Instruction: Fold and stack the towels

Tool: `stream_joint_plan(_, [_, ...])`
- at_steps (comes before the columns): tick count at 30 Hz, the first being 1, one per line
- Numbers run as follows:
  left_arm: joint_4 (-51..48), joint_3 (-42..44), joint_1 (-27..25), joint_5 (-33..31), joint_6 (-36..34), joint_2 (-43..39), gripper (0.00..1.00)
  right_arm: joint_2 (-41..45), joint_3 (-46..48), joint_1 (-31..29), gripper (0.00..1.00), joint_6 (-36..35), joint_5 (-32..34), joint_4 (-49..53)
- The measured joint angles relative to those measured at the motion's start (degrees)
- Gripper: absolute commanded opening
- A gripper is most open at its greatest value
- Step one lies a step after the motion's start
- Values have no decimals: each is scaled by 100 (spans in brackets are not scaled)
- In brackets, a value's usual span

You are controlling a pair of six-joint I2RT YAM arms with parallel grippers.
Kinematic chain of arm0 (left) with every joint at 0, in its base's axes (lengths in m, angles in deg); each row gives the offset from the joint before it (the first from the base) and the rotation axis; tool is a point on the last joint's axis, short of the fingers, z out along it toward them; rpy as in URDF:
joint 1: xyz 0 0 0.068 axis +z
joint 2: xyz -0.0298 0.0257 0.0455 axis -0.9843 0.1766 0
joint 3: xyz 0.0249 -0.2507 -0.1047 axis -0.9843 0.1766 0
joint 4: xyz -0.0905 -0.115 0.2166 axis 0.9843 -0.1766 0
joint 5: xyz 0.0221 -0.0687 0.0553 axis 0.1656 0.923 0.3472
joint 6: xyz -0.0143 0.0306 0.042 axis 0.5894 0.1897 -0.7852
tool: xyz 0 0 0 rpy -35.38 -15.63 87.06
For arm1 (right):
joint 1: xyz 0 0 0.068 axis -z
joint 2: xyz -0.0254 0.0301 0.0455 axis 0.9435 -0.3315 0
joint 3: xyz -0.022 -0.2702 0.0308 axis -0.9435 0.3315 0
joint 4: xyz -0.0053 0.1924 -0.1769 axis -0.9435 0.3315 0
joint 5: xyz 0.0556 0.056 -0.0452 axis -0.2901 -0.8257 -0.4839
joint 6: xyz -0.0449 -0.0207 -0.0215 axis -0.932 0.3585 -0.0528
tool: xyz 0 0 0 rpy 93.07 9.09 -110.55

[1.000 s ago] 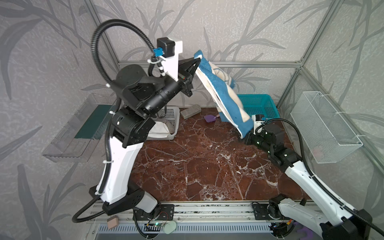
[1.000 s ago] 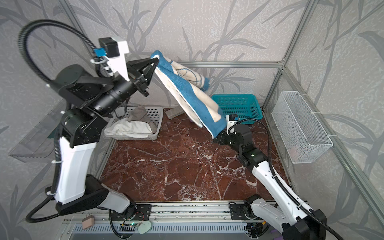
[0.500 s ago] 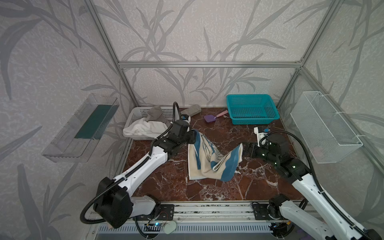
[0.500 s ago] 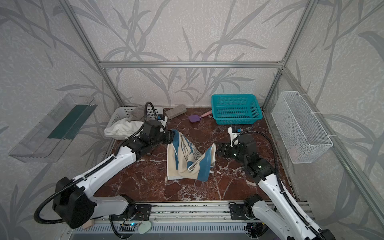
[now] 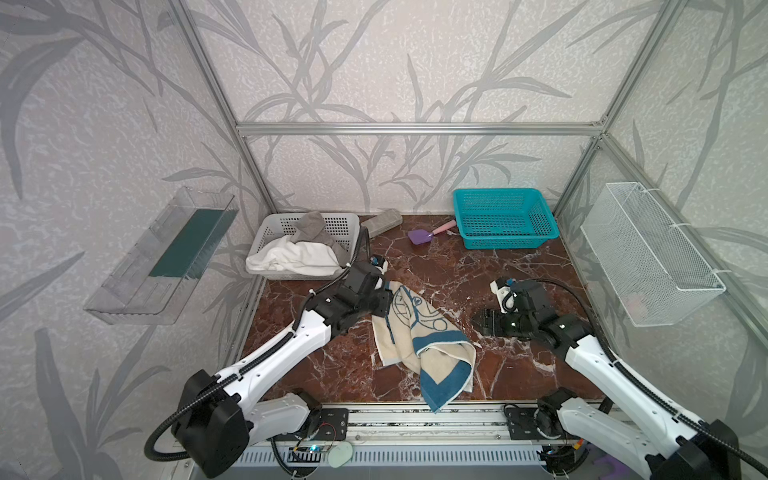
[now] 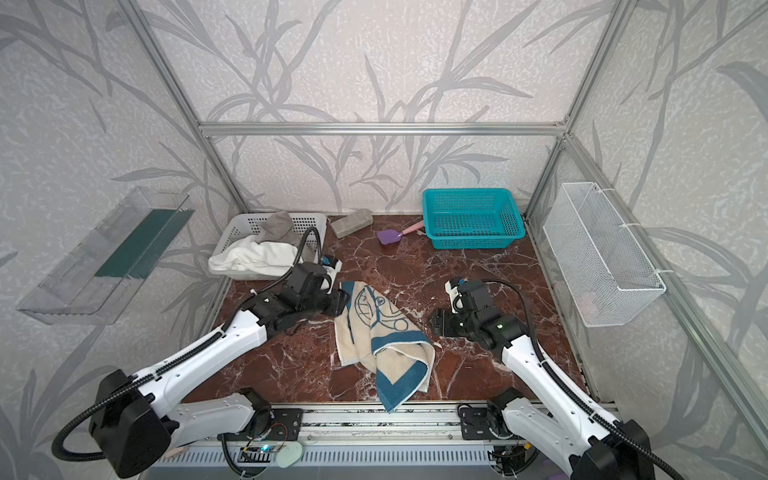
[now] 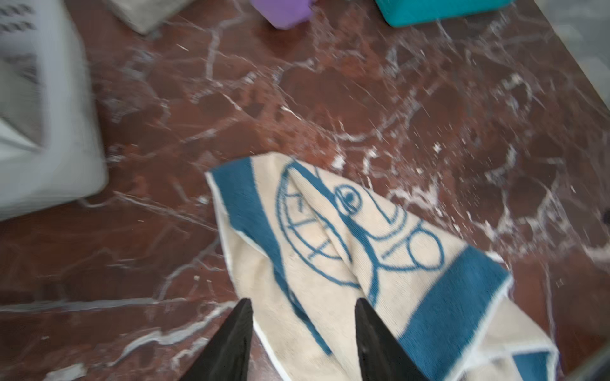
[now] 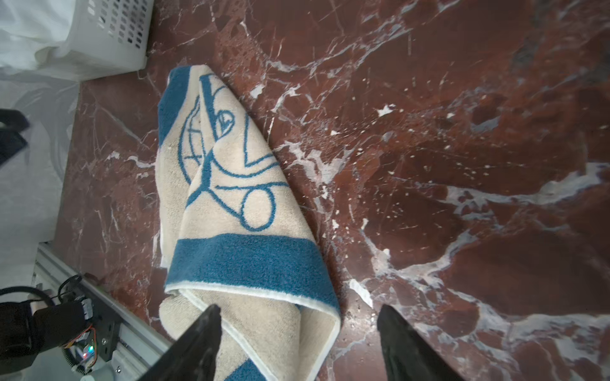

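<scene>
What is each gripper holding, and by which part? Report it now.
Nothing is held. The left gripper and right gripper both stand open, jaws apart, and the blue-bordered towel lies crumpled on the table.

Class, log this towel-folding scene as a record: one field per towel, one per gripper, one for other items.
Towel 1: blue-bordered beige terry towel with cartoon outline, crumpled on the red marble table, one corner past the front edge.
Towel 2: plain white towel, heaped in the white basket.
Towel 3: grey-taupe towel, same basket, partly atop the white one.
Left gripper: open, at the beige towel's far end.
Right gripper: open, holding nothing, near that towel's right side.
Other: teal basket, purple scoop, grey block.
</scene>
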Motion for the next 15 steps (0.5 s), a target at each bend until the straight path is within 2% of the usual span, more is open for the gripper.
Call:
stream_joint_plan(3, [295, 533, -498, 249, 358, 175, 40, -131, 225, -546, 80, 131, -87, -140])
stream_joint_plan(5, [382, 734, -688, 334, 588, 378, 38, -330, 396, -1008, 80, 295, -114, -321])
stream_joint_plan(9, [455, 796, -728, 372, 1012, 844, 41, -789, 522, -2236, 83, 616, 201, -527])
stream_joint_plan(12, [553, 796, -726, 330, 1263, 1167, 41, -1150, 415, -2841, 83, 647, 439, -658])
stream_joint_plan(13, [568, 793, -723, 284, 1349, 1287, 40, -1344, 334, -2909, 74, 608, 474, -667])
stream_joint_plan(15, [562, 782, -704, 166, 1521, 1606, 37, -1845, 72, -2935, 39, 468, 599, -564])
